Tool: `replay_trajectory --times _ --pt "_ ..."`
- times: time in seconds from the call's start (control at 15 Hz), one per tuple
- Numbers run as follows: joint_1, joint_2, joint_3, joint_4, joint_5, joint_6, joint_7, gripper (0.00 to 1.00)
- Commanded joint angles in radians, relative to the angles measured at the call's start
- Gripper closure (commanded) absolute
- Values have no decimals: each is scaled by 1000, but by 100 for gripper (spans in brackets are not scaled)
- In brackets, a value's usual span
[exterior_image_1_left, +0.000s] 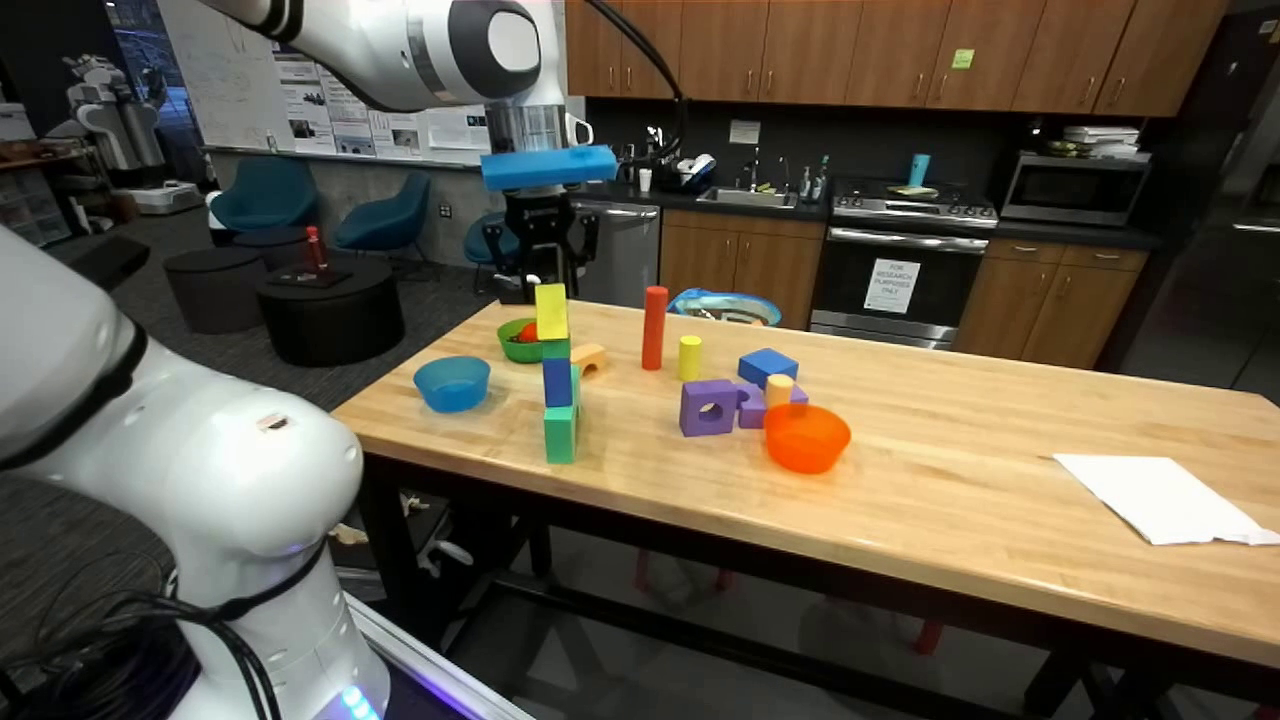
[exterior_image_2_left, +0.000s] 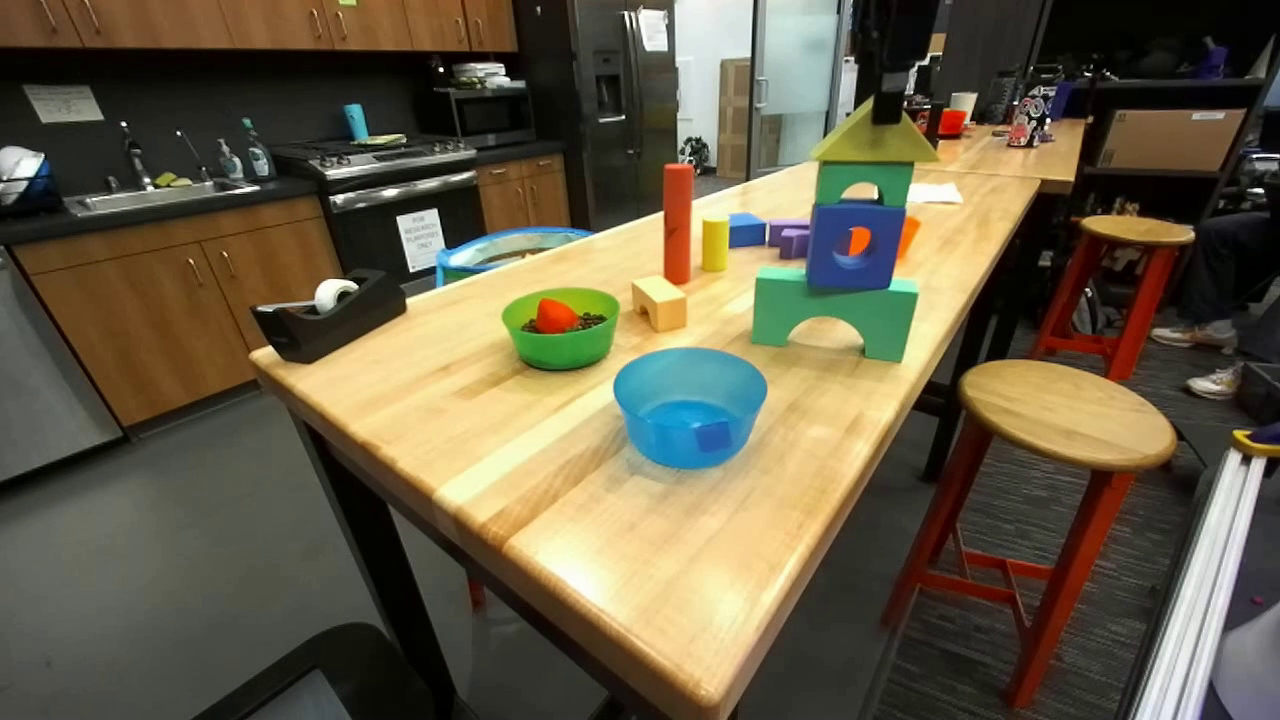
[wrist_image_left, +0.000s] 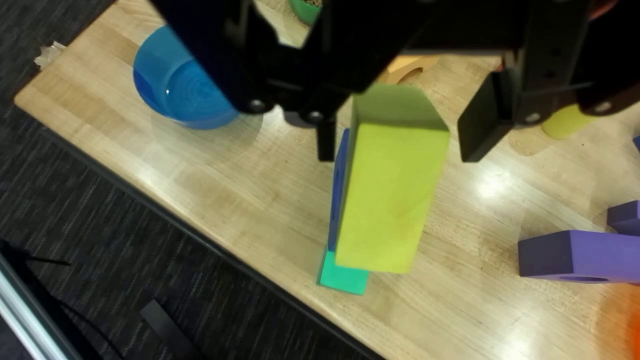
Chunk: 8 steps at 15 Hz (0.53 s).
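Sitting at the left end of the table (exterior_image_2_left: 600, 570) in an exterior view is a black tape dispenser (exterior_image_2_left: 330, 318), then a green bowl (exterior_image_2_left: 562, 350) with a red-orange piece (exterior_image_2_left: 556, 316) inside. Toward the middle of the frame stand a small tan arch (exterior_image_2_left: 655, 298), a blue bowl (exterior_image_2_left: 690, 400) just below it, an upright red cylinder (exterior_image_2_left: 677, 225) and a shorter yellow cylinder (exterior_image_2_left: 715, 243). A blue block (exterior_image_2_left: 746, 231) and purple blocks (exterior_image_2_left: 790, 236) come next. Right of centre, stacked upward, are a large green arch (exterior_image_2_left: 835, 300), a blue square block (exterior_image_2_left: 822, 245) with a round hole, a smaller green arch (exterior_image_2_left: 830, 184) and, on top, a yellow triangular block (exterior_image_2_left: 858, 147). The gripper (wrist_image_left: 400, 145) is at this block; in the wrist view its fingers (wrist_image_left: 484, 120) are spread wide, one on each side of it, with gaps showing between. A wooden-topped stool (exterior_image_2_left: 1065, 415) stands at the right.
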Motion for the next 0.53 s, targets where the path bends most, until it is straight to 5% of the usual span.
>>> replay_trajectory --times 0.0,0.47 --pt "-8 -10 -1 -11 3 15 -12 4" --pt "-11 -26 4 -9 0 21 1 0"
